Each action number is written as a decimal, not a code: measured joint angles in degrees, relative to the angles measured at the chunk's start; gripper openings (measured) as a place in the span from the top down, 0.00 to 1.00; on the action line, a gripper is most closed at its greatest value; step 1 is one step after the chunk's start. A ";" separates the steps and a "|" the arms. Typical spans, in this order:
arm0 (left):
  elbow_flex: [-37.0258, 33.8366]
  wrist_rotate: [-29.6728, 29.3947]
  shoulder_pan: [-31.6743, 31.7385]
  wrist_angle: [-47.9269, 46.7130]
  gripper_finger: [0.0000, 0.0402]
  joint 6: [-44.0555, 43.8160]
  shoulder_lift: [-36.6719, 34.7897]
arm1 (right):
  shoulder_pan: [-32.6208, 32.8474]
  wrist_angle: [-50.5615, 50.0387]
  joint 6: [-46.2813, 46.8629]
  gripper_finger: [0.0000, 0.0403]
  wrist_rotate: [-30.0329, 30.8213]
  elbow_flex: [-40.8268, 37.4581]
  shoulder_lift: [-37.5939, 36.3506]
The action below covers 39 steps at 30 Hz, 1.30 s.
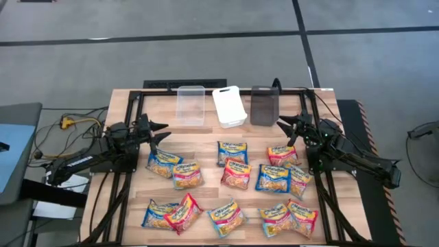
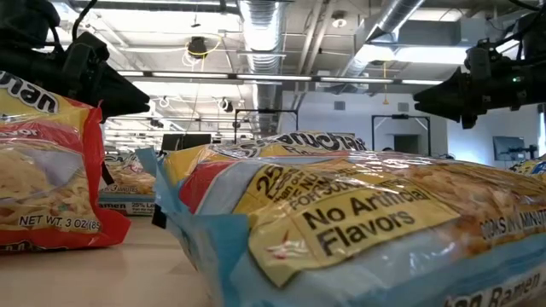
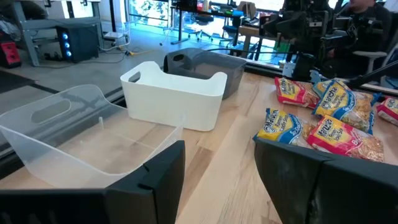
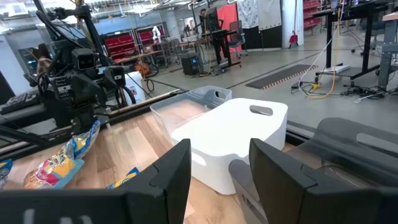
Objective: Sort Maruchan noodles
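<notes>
Wooden desk [image 1: 206, 137]: clear bin [image 1: 191, 103], white bin [image 1: 229, 106], dark bin [image 1: 263, 105] along far edge; noodle packets [image 1: 235, 173] scattered across near half.

Along the far edge of the wooden table [image 1: 206, 147] sit three bins in a row. The white bin [image 1: 229, 106] takes the middle spot, tilted a little, with the clear bin [image 1: 191, 103] just beside it on one flank and the dark bin [image 1: 263, 105] on the other. Off the table (beyond the clear bin's side), an orange cable [image 1: 68, 123] lies on grey floor.
</notes>
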 joint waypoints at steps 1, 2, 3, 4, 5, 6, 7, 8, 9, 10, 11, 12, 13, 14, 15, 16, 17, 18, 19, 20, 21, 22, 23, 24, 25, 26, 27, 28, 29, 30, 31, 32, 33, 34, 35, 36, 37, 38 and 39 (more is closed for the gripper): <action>0.00 0.00 0.00 0.00 0.54 0.00 0.00 | 0.00 0.00 0.00 0.54 0.01 0.01 0.02; 0.00 0.00 0.00 0.00 0.54 0.00 0.00 | 0.01 -0.01 0.01 0.54 0.00 0.01 0.02; 0.00 0.00 0.00 0.00 0.54 0.00 0.00 | -0.01 0.01 0.01 0.54 0.00 0.01 0.00; 0.00 0.00 0.00 0.00 0.54 0.00 0.02 | 0.01 0.00 -0.01 0.54 0.00 -0.01 0.02; 0.00 0.00 0.00 0.00 0.54 0.00 0.02 | 0.01 0.01 -0.01 0.54 0.01 0.01 0.02; 0.00 0.00 0.00 0.00 0.54 0.00 0.02 | 0.01 -0.01 0.00 0.54 0.01 0.01 0.02; 0.00 0.00 0.00 0.00 0.54 0.00 0.02 | 0.01 0.00 0.00 0.54 0.00 0.01 0.02; 0.00 -0.01 0.00 0.00 0.54 0.00 0.01 | -0.01 -0.01 -0.01 0.54 0.00 0.01 0.01; 0.00 0.00 0.00 0.00 0.54 0.00 0.02 | 0.00 -0.01 0.01 0.54 0.00 0.01 0.00; 0.00 -0.02 0.00 0.01 0.54 0.00 0.02 | -0.01 -0.01 0.01 0.54 0.00 0.01 0.02; 0.00 -0.01 0.00 0.00 0.54 -0.01 0.01 | 0.00 -0.01 0.00 0.54 0.00 0.01 0.01; 0.00 0.00 0.00 0.01 0.54 0.00 0.02 | 0.01 -0.01 0.01 0.54 0.01 0.01 0.00; 0.00 0.00 0.00 0.00 0.54 0.00 0.02 | 0.01 -0.01 0.00 0.54 0.00 0.00 0.02; 0.00 -0.02 0.00 0.00 0.54 0.00 0.02 | 0.00 0.00 0.00 0.54 0.00 0.01 0.01; 0.00 0.00 0.00 0.00 0.54 0.00 0.02 | 0.00 0.01 0.01 0.54 0.00 0.00 0.00; 0.00 -0.02 0.00 0.00 0.54 0.00 0.02 | 0.01 0.01 0.01 0.54 0.00 0.01 0.02; 0.00 -0.04 0.00 0.01 0.54 0.00 0.02 | -0.01 -0.01 -0.01 0.54 0.00 0.01 0.00; 0.00 -0.19 0.00 0.02 0.54 0.00 0.02 | 0.01 -0.01 -0.01 0.54 0.00 -0.01 0.00; -0.02 -0.42 0.00 0.04 0.54 -0.01 0.02 | 0.01 -0.01 -0.01 0.54 0.00 0.01 0.00; -0.02 -0.50 0.00 0.06 0.54 -0.14 0.02 | 0.00 -0.01 0.00 0.54 0.01 0.01 0.00; -0.02 -0.49 0.00 0.05 0.54 -0.76 0.01 | 0.00 0.01 -0.01 0.54 0.00 0.01 0.01; -0.02 -0.50 0.00 0.07 0.54 -1.75 0.02 | 0.01 0.01 0.00 0.54 0.01 0.01 0.00; -0.02 -0.50 0.00 0.07 0.54 -2.88 0.02 | 0.00 0.00 -0.01 0.54 0.00 0.01 0.01; -0.02 -0.50 0.00 0.07 0.54 -3.64 0.02 | 0.00 0.00 0.01 0.54 0.00 0.01 0.00; -0.02 -0.51 0.00 0.07 0.54 -4.05 0.02 | 0.01 -0.01 -0.01 0.54 0.02 -0.01 0.00; -0.02 -0.52 0.00 0.07 0.54 -4.15 0.00 | 0.01 -0.01 0.01 0.54 0.00 0.01 0.00; -0.02 -0.52 0.00 0.07 0.54 -4.17 0.02 | -0.01 0.01 -0.01 0.54 0.00 0.01 0.02; -0.02 -0.52 0.00 0.07 0.54 -4.20 0.00 | -0.01 -0.01 -0.01 0.54 0.00 0.01 0.00; -0.02 -0.54 0.00 0.09 0.54 -4.22 0.00 | 0.01 0.00 0.00 0.54 0.00 0.01 0.00; -0.02 -0.54 0.00 0.09 0.54 -4.29 0.01 | 0.00 0.01 0.00 0.54 0.01 0.01 0.00; -0.02 -0.54 0.00 0.09 0.54 -4.44 0.02 | 0.01 0.00 0.00 0.54 0.01 0.01 0.01; -0.02 -0.55 0.00 0.09 0.54 -4.62 0.00 | 0.01 0.00 0.00 0.54 0.00 0.01 0.01; -0.02 -0.56 0.00 0.09 0.54 -4.68 0.01 | 0.01 0.01 -0.01 0.54 0.00 0.01 0.00; -0.02 -0.56 0.00 0.09 0.54 -4.67 0.00 | -0.01 -0.01 0.01 0.54 0.00 0.01 0.00; -0.02 -0.56 0.00 0.10 0.54 -4.63 0.01 | -0.01 -0.01 0.01 0.54 0.00 0.01 0.00; -0.02 -0.59 0.00 0.09 0.54 -4.83 0.02 | 0.01 -0.01 -0.01 0.54 0.00 0.01 0.02; -0.02 -0.60 0.00 0.11 0.54 -5.47 0.01 | 0.00 0.00 -0.01 0.54 0.01 0.01 0.00; -0.02 -0.61 0.00 0.11 0.54 -6.45 0.02 | 0.00 -0.01 0.00 0.54 0.00 -0.01 0.01; -0.02 -0.59 0.00 0.11 0.53 -7.14 0.02 | -0.01 0.00 0.01 0.54 0.00 0.01 0.01</action>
